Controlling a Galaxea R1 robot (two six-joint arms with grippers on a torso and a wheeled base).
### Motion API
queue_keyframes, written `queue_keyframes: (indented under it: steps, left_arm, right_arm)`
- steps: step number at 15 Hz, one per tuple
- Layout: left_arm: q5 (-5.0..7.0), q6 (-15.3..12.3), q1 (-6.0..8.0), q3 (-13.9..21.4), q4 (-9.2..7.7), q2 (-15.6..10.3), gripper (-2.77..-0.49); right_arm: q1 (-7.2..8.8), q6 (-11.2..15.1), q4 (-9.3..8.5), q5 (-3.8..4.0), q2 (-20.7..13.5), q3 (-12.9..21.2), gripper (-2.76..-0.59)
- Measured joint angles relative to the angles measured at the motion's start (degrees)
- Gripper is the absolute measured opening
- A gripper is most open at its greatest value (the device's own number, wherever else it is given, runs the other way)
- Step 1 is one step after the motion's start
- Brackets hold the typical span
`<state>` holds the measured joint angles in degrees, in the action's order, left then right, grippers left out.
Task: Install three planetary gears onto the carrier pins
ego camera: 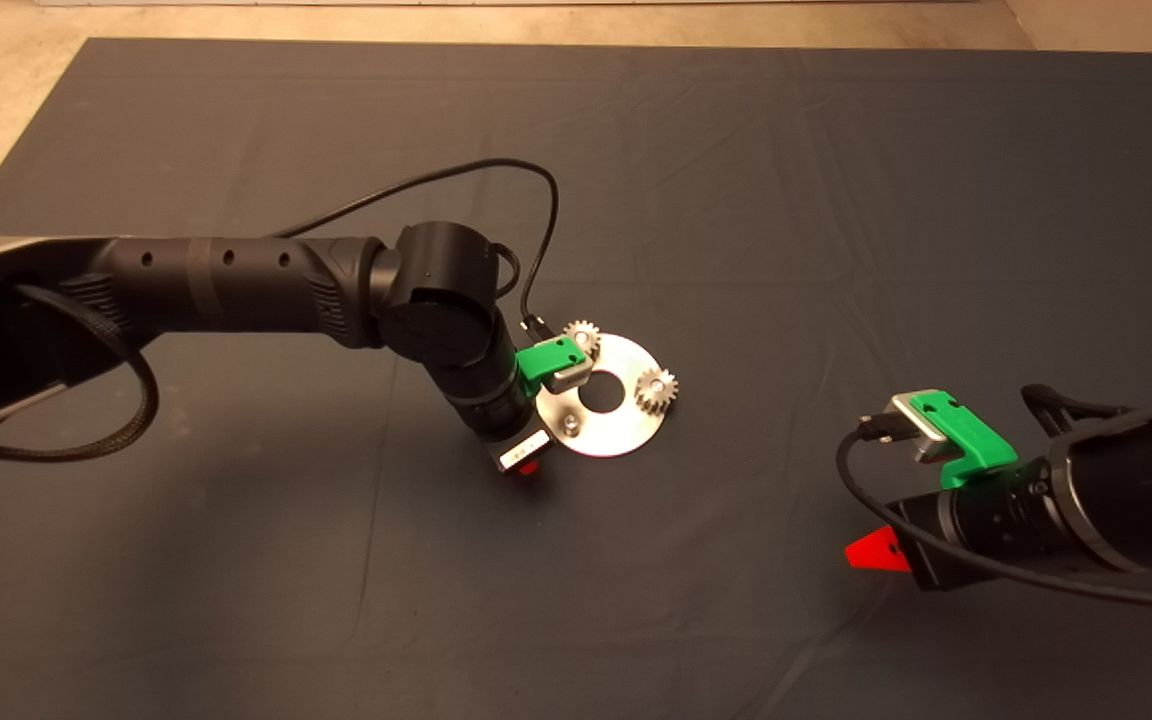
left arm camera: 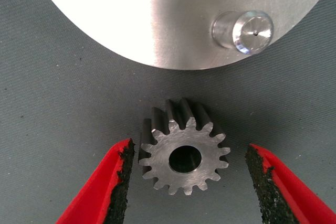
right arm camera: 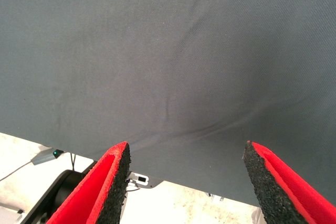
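A: On the left of the bench [ego camera: 136, 600], the left pincer [left arm camera: 186, 182] hangs low beside the carrier disc [ego camera: 626, 425]. Its fingers [left arm camera: 118, 182] stand apart, released, with the third planetary gear [left arm camera: 184, 153] lying flat on the mat [ego camera: 736, 150] between them, pads not touching the teeth.

B: And the free pin?

A: The bare carrier pin [left arm camera: 247, 31] stands just beyond the disc's edge from that gear. Moving right, two gears [ego camera: 656, 390] already sit on the disc, one partly behind the wrist camera mount [ego camera: 554, 362].

B: What might spoil it?

A: I judge the gear sits nearer one pad, so closing could push it sideways or tilt it. Pads meeting tooth tips rather than flanks could let it twist; a tilted bore would then jam on the pin or skid off the shiny disc.

B: Farther right?

A: The right pincer [right arm camera: 186, 182] waits near the mat's right side, well apart from the disc, spread wide and empty.

B: Anything unclear?

A: From above, the left fingers and the loose gear are hidden under the wrist. Whether the two mounted gears are fully seated, I cannot tell.
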<state>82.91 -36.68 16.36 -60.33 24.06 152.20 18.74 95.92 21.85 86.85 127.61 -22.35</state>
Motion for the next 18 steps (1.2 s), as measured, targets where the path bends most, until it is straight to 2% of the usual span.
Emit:
queue_keyframes:
  steps: [6,12,18]
  left_arm:
    - [-0.06,0.02,0.00,0.00,0.02,-0.01,-1.90]
    - [-0.48,0.02,-0.16,0.00,0.40,-0.30,-2.17]
    - [-1.05,0.02,-0.55,0.00,0.62,-0.51,-2.20]
  right_arm:
    - [0.00,0.00,0.00,0.00,-0.01,0.00,-1.75]
    - [0.00,0.00,0.00,0.00,0.00,0.00,-1.75]
    - [0.00,0.00,0.00,0.00,-0.02,0.00,-1.75]
